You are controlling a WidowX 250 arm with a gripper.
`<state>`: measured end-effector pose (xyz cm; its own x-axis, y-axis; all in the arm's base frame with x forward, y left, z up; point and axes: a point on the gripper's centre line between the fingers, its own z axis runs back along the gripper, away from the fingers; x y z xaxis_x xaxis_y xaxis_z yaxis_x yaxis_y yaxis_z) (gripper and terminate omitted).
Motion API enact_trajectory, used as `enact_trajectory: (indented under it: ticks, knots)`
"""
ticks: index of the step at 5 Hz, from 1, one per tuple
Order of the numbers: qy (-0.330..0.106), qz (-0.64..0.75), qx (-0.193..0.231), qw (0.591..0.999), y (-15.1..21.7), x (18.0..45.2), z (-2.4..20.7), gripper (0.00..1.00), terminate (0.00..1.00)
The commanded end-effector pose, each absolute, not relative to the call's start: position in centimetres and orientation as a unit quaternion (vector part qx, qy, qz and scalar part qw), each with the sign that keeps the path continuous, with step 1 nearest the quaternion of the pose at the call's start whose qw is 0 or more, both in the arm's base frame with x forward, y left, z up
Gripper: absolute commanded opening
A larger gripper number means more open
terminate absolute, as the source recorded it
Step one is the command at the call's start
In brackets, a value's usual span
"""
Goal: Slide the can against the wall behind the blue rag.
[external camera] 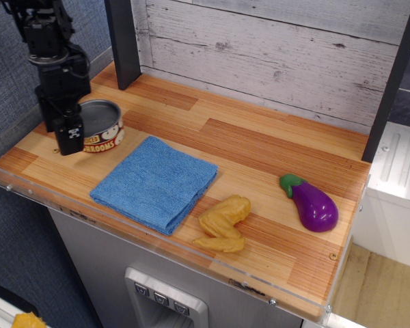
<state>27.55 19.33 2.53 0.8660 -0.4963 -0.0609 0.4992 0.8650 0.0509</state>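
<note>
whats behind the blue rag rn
Behind the blue rag lies bare wooden tabletop up to the plank wall. The can sits off its back-left corner, the gripper against it.

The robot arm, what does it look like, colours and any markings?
The arm is all black: stacked boxy segments with black cables looping at its side. The gripper ends in a blocky black finger carrying a small white pattern, too small to read. No sleeves or coloured parts show.
</note>
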Motion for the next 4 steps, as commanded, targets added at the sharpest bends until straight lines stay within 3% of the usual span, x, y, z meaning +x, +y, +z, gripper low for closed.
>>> enact_trajectory:
  ticks: [1, 4]
  knots:
    - [-0.002, -0.276, 0.058, 0.959, 17.9, 31.2, 4.1, 1.00, 0.00]
    - [-0.017, -0.296, 0.043, 0.954, 15.2, 34.8, 3.8, 1.00, 0.00]
